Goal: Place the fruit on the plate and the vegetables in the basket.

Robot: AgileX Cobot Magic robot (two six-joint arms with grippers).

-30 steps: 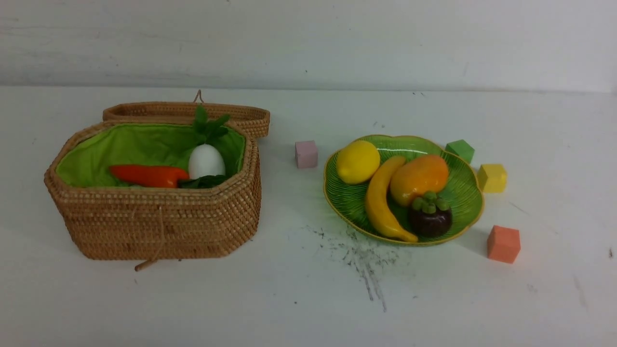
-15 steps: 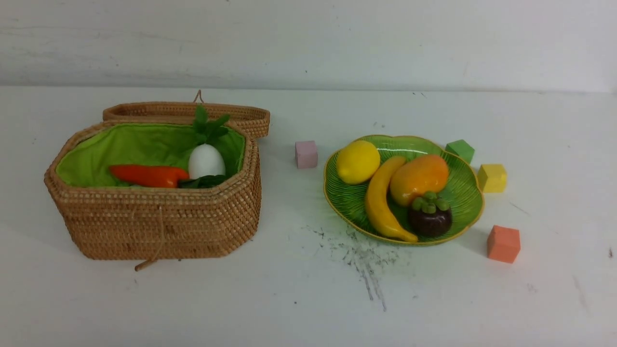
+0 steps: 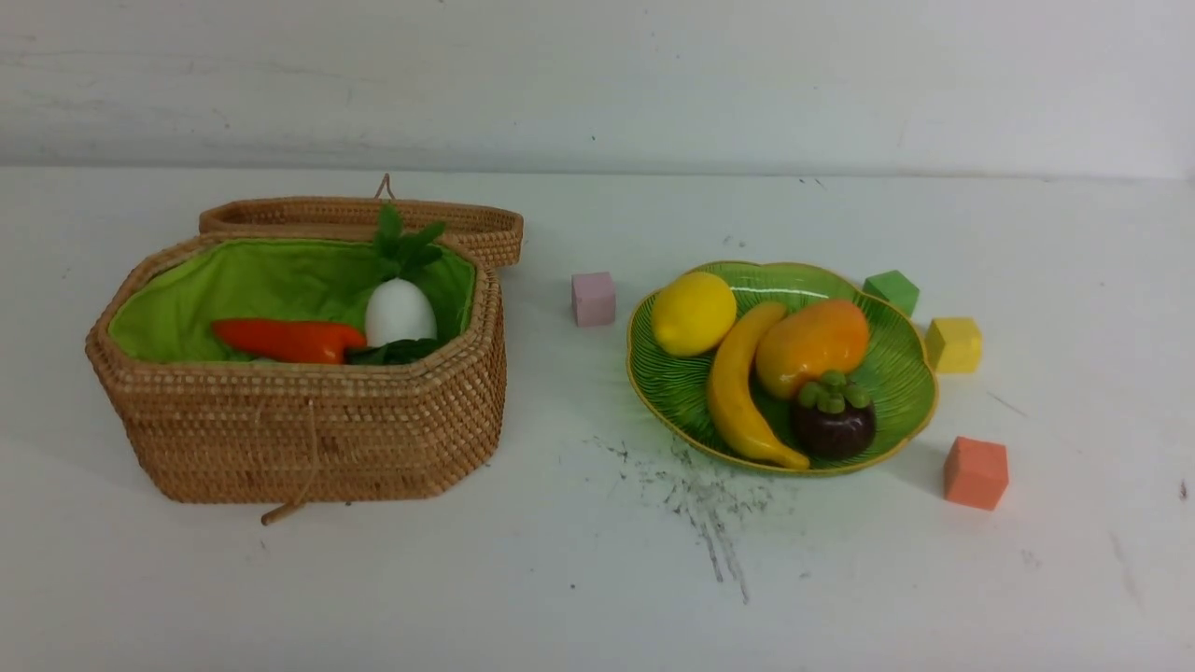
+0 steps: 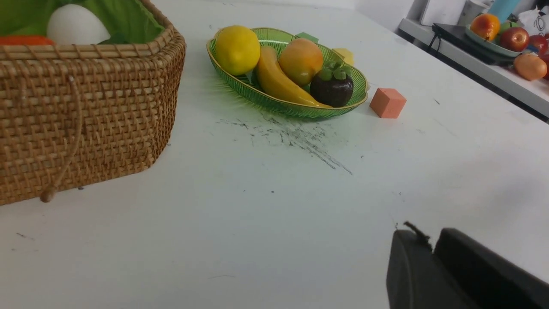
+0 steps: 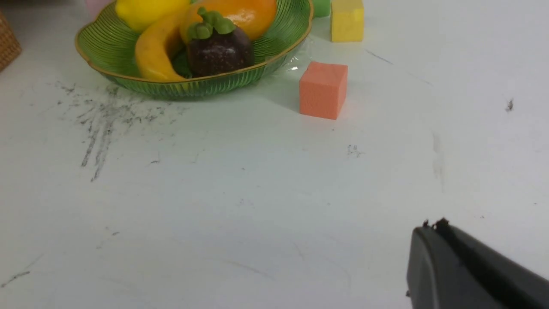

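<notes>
The green glass plate (image 3: pixel 896 373) holds the lemon (image 3: pixel 693 314), banana (image 3: pixel 738 397), mango (image 3: pixel 810 345) and mangosteen (image 3: pixel 834 420). The woven basket (image 3: pixel 308 429) stands at the left with its lid folded back; the carrot (image 3: pixel 285 340) and white radish (image 3: pixel 400 312) lie on its green lining. The green gourd does not show clearly. Neither arm is in the front view. My left gripper (image 4: pixel 431 244) is shut and empty over bare table, near the basket's front. My right gripper (image 5: pixel 433 229) is shut and empty, nearer than the plate (image 5: pixel 107 47).
Foam cubes lie around the plate: pink (image 3: pixel 594 299), green (image 3: pixel 892 290), yellow (image 3: pixel 952 344) and orange (image 3: pixel 975 472). Dark scuff marks (image 3: pixel 700 495) are on the white table in front of the plate. A side shelf with other fruit (image 4: pixel 510 38) shows in the left wrist view.
</notes>
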